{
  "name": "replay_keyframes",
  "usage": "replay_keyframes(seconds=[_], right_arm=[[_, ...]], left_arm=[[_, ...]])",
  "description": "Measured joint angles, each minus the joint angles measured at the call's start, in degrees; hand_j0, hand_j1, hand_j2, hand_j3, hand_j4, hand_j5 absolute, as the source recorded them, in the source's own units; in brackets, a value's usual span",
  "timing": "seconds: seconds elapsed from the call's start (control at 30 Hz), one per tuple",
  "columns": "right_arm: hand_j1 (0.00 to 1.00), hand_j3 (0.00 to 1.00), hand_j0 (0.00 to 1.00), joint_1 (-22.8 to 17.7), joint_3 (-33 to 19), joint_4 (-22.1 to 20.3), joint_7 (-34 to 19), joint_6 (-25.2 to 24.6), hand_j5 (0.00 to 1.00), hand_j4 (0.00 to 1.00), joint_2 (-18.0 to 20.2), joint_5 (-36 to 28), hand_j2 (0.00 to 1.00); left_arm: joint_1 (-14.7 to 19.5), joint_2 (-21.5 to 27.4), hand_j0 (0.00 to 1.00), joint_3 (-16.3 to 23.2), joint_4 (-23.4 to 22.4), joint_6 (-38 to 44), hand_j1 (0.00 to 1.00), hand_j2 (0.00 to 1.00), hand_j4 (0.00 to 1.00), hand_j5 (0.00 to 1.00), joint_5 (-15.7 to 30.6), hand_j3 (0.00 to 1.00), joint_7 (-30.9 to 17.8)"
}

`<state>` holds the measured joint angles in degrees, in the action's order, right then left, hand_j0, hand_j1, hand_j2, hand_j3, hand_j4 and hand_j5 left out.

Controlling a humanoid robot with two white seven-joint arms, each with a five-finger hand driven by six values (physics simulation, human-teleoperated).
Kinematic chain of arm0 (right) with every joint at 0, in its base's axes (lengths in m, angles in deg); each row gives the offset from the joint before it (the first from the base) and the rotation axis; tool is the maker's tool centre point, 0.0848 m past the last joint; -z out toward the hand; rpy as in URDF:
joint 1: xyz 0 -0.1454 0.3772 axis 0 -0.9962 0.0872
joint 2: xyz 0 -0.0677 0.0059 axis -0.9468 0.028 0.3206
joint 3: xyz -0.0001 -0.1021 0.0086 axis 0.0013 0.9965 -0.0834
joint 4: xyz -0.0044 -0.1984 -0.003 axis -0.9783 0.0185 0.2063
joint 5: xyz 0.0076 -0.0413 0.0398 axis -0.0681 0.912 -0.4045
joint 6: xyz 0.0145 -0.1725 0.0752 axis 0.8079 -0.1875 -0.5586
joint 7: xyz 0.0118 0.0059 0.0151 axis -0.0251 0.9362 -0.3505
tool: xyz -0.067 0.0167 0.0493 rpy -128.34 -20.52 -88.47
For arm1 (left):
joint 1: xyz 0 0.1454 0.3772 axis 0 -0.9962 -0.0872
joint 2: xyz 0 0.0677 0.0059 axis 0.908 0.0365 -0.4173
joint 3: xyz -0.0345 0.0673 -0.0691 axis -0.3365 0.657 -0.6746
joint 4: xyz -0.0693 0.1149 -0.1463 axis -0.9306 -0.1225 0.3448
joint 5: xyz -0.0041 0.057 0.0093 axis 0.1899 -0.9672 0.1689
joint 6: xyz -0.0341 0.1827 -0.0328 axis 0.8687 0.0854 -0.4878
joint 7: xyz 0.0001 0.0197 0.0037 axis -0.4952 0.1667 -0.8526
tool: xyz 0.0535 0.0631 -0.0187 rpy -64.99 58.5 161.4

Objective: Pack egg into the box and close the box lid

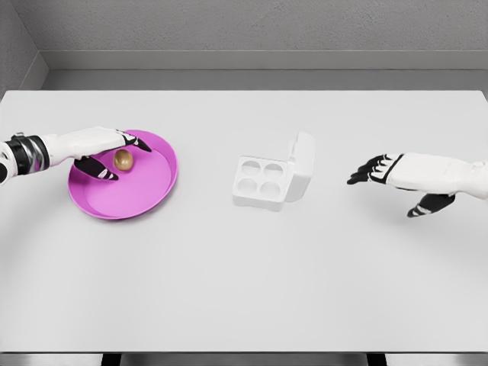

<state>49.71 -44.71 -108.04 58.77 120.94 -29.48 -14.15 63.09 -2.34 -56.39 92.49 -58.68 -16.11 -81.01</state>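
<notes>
Nothing is packed yet: our left hand (103,150) cups loosely around the egg (123,159) in the pink plate (145,200) at nine o'clock. The box (263,181) sits empty mid-table, lid (302,164) open; our right hand (404,177) hovers spread at three o'clock.

My left arm entered from the picture's left edge, wrist level, left hand (103,149) extended with fingers (136,142) and thumb parted, not closed. My right arm entered from the right edge, right hand (400,179) held palm down, fingers (366,172) spread forward, thumb angled downward, grasping nothing.
</notes>
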Motion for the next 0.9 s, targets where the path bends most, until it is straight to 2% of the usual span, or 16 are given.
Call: replay_keyframes(seconds=[0.37, 0.5, 0.53, 0.6, 0.9], right_arm=[[1.00, 1.00, 1.00, 0.0, 0.1, -0.1, 0.0, 0.0, 1.00, 1.00, 0.0, 0.0, 1.00], [1.00, 1.00, 1.00, 0.0, 0.1, -0.1, 0.0, 0.0, 1.00, 1.00, 0.0, 0.0, 1.00], [1.00, 1.00, 1.00, 0.0, 0.1, -0.1, 0.0, 0.0, 1.00, 1.00, 0.0, 0.0, 1.00], [1.00, 1.00, 1.00, 0.0, 0.1, -0.1, 0.0, 0.0, 1.00, 1.00, 0.0, 0.0, 1.00], [1.00, 1.00, 1.00, 0.0, 0.0, -0.2, 0.0, 0.0, 1.00, 1.00, 0.0, 0.0, 1.00]], left_arm=[[0.0, 0.0, 0.78, 0.0, -1.6, 0.2, 0.78, 0.78, 0.78, 0.78, 1.3, 0.78, -0.1], [-0.1, 0.1, 0.63, 0.0, -1.9, 0.1, 0.63, 0.63, 0.63, 0.63, 2.0, 0.63, 0.0], [-0.1, 0.1, 0.51, 0.0, -2.0, 0.1, 0.51, 0.51, 0.51, 0.51, 2.3, 0.51, 0.0], [-0.2, 0.3, 0.46, 0.2, -1.9, 0.0, 0.46, 0.46, 0.46, 0.46, 3.2, 0.46, 0.0], [-0.4, 0.4, 0.40, 0.5, -1.2, 0.0, 0.40, 0.40, 0.40, 0.40, 5.8, 0.40, 0.0]])
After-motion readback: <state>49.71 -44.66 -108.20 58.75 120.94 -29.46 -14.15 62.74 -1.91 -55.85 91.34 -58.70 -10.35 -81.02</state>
